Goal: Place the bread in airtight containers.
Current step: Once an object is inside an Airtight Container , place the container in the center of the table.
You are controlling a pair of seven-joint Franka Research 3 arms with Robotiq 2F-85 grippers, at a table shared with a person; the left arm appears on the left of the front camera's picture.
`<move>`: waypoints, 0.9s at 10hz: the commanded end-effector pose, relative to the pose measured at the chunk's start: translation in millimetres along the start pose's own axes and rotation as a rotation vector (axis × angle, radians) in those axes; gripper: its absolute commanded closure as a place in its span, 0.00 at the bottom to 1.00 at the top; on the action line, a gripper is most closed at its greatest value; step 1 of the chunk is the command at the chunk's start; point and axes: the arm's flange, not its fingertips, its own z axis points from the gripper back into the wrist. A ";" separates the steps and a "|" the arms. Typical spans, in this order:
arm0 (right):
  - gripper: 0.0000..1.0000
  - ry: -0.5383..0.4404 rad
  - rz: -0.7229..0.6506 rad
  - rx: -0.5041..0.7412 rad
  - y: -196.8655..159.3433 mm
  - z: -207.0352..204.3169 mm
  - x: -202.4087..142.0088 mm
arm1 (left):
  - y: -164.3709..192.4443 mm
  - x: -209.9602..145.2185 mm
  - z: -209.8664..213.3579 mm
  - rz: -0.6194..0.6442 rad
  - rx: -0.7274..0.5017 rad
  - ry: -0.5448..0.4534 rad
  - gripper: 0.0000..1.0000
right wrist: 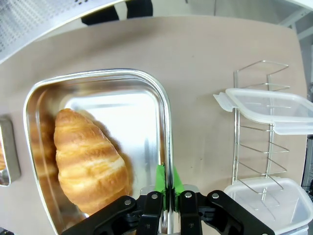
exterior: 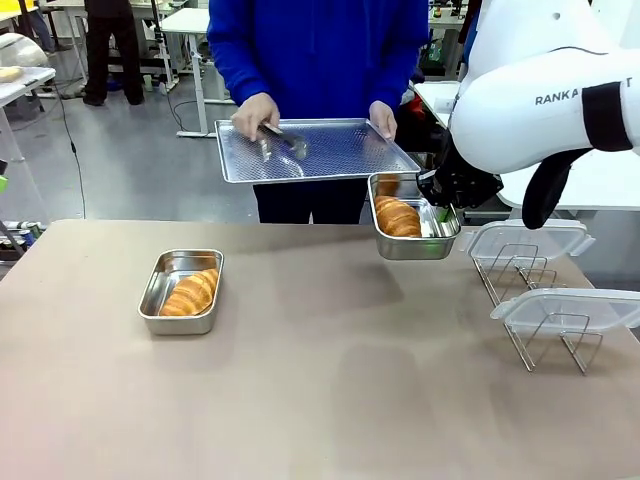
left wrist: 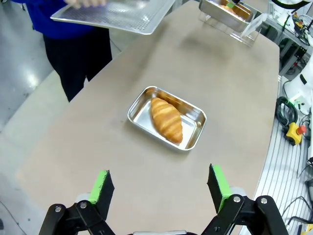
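Left gripper [left wrist: 159, 180]: jaws fully apart, nothing between the green pads [left wrist: 101, 182], raised above the table [left wrist: 230, 88]. Straight ahead of the fingertips and well clear of them: left container [left wrist: 191, 116], flat on the table, uncovered. Inside it, lying diagonally across the floor and touching no pad: left croissant [left wrist: 166, 119].

Farther ahead of the same gripper, toward the upper left of its wrist view: perforated steel tray [exterior: 340, 150], held above the far table edge by a person, one hand [exterior: 255, 112] at one end, second hand [exterior: 383, 118] at the other. On the tray, beside the first hand: metal tongs [exterior: 282, 142].

Right gripper [right wrist: 167, 178]: jaws clamped together on the side wall of the right container [right wrist: 122, 112], one pad inside, one outside. Container lifted clear of the table, shadow on the surface below. Inside, just beside the inner pad, contact with it not discernible: right croissant [right wrist: 88, 161].

On the outer side of the pads, apart from them: wire rack [right wrist: 235, 137] standing on the table, carrying one clear lid [right wrist: 274, 105] and a second clear lid [right wrist: 266, 203].
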 end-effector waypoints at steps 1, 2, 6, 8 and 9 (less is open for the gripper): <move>1.00 -0.012 -0.005 -0.004 0.9 3.3 0.3 | 0.9 -0.7 0.9 -0.011 -0.006 0.014 0.00; 1.00 -0.012 -0.005 -0.004 0.9 3.3 0.3 | 0.9 -0.7 0.9 -0.011 -0.006 0.014 0.00; 0.96 0.059 -0.035 -0.020 13.6 -35.5 6.6 | 0.9 -0.7 0.9 -0.011 -0.006 0.014 0.00; 0.96 0.088 -0.050 -0.010 21.2 -70.0 2.9 | 0.9 -0.7 0.9 -0.011 -0.006 0.014 0.00; 0.96 0.087 -0.056 -0.017 23.1 -85.5 -2.3 | 0.9 -0.7 0.9 -0.011 -0.006 0.014 0.00</move>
